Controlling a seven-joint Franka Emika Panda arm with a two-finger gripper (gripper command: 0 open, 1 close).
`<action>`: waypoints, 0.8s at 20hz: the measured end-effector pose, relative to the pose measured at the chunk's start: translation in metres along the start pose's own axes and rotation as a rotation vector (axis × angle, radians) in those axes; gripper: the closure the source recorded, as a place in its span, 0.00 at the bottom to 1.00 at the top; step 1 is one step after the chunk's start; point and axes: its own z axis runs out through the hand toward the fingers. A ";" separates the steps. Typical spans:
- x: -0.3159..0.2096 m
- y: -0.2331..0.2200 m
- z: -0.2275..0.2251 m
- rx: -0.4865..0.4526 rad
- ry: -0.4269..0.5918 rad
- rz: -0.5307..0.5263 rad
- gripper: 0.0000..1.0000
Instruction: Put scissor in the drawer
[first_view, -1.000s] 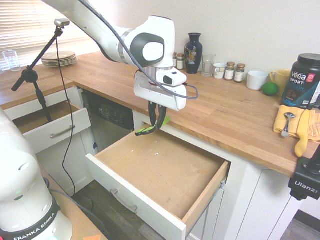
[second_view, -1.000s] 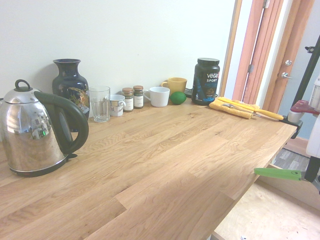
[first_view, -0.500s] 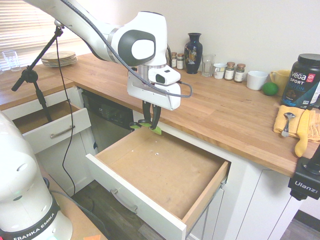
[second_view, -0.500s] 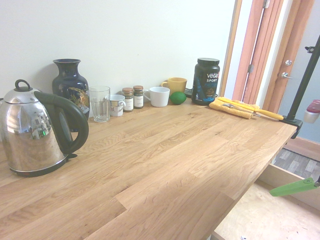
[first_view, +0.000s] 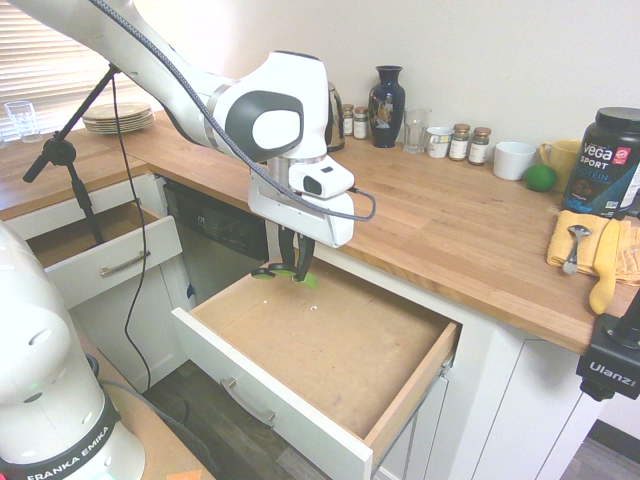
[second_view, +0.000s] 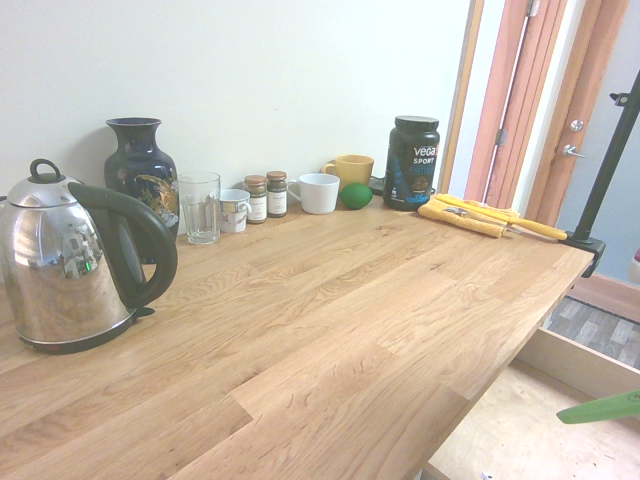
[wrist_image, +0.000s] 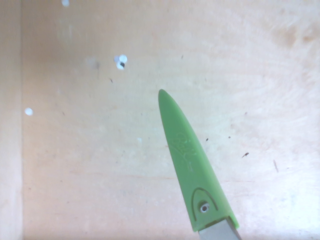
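A kitchen corner with a butcher-block counter and white cabinets; below the counter the drawer stands pulled wide open, its pale plywood floor bare apart from a few small specks.

The step in hand, as I judge it, is the lowering and release. The gripper hangs over the back left part of the drawer, near the counter edge, fingers closed on the scissor at its middle. To do this well, bring the scissor down until it is just above the plywood before letting go — a drop from height could make it bounce or skid toward a side wall. Keep clear of the counter lip behind while descending, and open the fingers fully so neither loop snags on withdrawal; then lift straight up.

The scissor is held roughly level, crosswise under the fingers: dark loops show on 1 side of the gripper and the lime-green blade cover on the other. In the wrist view the green cover rises from the bottom edge and tapers to a point over bare plywood, with the drawer's side wall well apart from it. In the second exterior view only the green tip shows, above the drawer floor — whether it touches yet, I cannot tell.
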 end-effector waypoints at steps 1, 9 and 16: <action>0.001 0.000 0.007 0.001 0.001 -0.002 1.00; 0.016 -0.006 0.077 -0.008 -0.008 -0.013 1.00; 0.033 -0.014 0.118 -0.019 -0.027 -0.016 1.00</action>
